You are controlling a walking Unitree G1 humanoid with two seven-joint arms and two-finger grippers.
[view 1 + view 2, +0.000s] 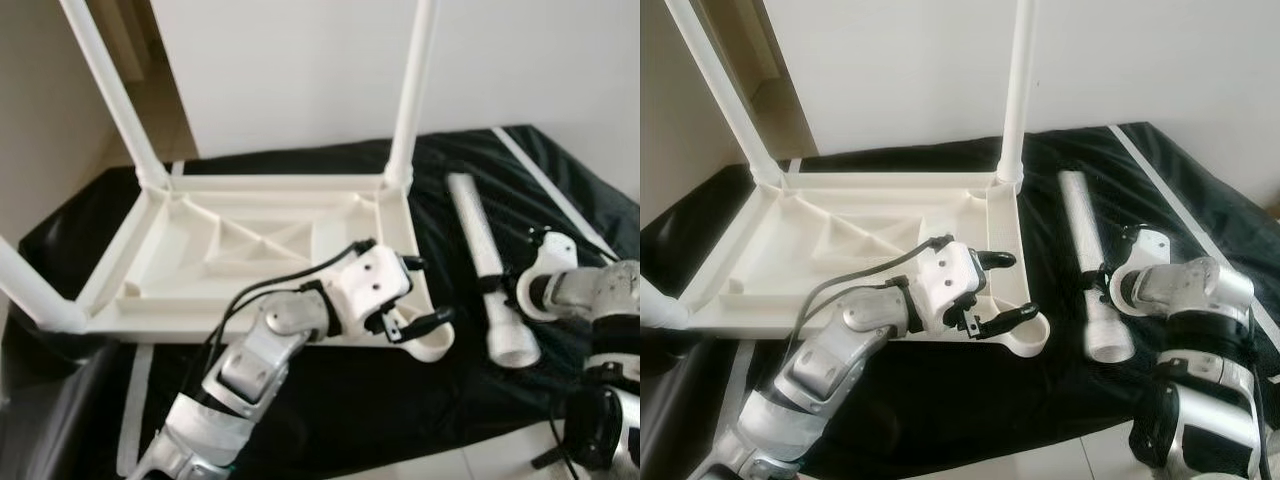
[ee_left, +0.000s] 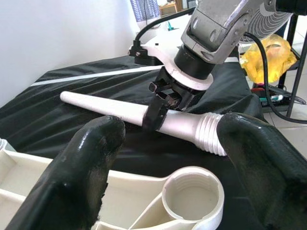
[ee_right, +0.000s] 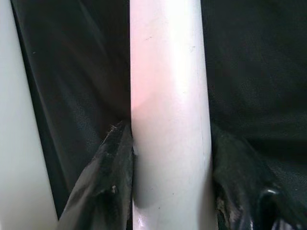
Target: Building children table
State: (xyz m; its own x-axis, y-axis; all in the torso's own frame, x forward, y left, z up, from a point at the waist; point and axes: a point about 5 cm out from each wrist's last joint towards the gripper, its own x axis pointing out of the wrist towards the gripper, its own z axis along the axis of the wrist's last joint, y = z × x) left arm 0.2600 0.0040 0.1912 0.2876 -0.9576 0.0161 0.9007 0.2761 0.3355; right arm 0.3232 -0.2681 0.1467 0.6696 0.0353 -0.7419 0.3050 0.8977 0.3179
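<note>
While the white tabletop (image 1: 250, 255) lies upside down on a black sheet (image 1: 330, 400), three legs (image 1: 412, 90) stand in its two far corners and its near left one. The left eye view shows the left pincer (image 1: 415, 300) hovering at the near right corner, fingers spread wide on either side of the empty socket (image 1: 432, 345). To the right a loose leg (image 1: 480, 240) lies on the sheet, running far to near, threaded end nearest — the right pincer (image 1: 497, 287) grips it around the shaft.

In the right eye view the same layout appears: the socket (image 1: 1025, 340) sits just beyond the left pincer (image 1: 1000, 290), and the loose leg (image 1: 1085, 250) lies well apart from the tabletop's right edge, held by the right pincer (image 1: 1100, 283).

From the left wrist view, two black fingers (image 2: 81, 172) frame the round, threaded socket (image 2: 193, 199); past it the leg (image 2: 120, 110) rests on the sheet, clamped by the right pincer (image 2: 160, 110).

The right wrist view shows the leg's smooth shaft (image 3: 168, 96) pressed between both fingers (image 3: 108, 182) — touching on each side, black sheet (image 3: 249, 72) behind.
</note>
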